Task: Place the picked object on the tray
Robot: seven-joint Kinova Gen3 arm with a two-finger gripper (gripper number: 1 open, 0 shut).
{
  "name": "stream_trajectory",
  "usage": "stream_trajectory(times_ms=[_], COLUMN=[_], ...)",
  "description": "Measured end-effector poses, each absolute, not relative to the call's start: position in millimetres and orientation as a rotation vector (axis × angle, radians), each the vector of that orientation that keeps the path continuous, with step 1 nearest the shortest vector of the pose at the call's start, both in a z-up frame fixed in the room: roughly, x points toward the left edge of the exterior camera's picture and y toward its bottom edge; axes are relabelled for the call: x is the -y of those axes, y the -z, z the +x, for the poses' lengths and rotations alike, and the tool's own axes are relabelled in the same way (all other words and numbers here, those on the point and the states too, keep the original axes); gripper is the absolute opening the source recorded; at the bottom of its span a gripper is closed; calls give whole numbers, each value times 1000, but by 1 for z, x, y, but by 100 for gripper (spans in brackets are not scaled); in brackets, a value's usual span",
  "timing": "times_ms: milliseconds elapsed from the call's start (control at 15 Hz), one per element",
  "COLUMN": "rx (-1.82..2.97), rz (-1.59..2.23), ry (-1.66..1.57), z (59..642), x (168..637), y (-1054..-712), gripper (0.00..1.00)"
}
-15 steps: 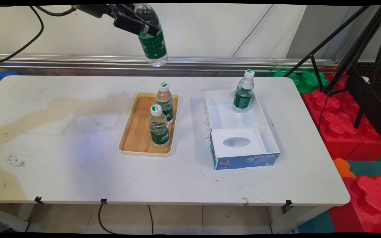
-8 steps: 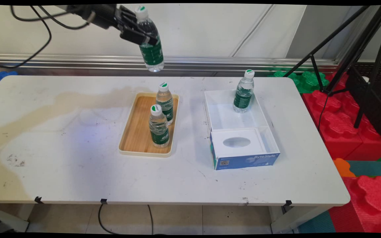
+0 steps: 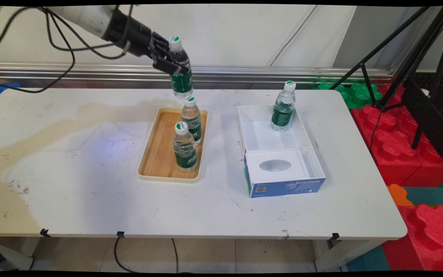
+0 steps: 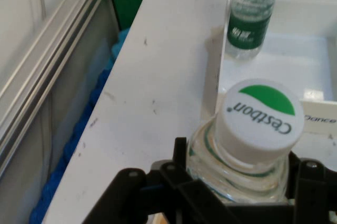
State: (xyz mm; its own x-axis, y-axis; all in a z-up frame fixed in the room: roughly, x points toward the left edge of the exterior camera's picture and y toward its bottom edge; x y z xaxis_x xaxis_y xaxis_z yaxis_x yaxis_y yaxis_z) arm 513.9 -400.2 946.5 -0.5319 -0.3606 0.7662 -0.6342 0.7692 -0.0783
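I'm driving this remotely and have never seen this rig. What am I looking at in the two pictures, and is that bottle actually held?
The wide picture comes from a fixed camera above the table; the close one from a camera on the arm's hand. The gripper is a black two-finger claw, shut on a water bottle held in the air above the far end of a wooden tray. The close view shows that bottle's white cap. Two more bottles stand on the tray. Another bottle stands in the white box, with a tissue box at its near end.
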Motion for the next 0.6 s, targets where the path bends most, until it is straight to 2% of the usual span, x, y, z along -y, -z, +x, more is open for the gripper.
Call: stream_trajectory(times_ms=[600], rx=[2226], rz=[742], ry=[-413], z=[513], x=[428], y=[-886], gripper=[0])
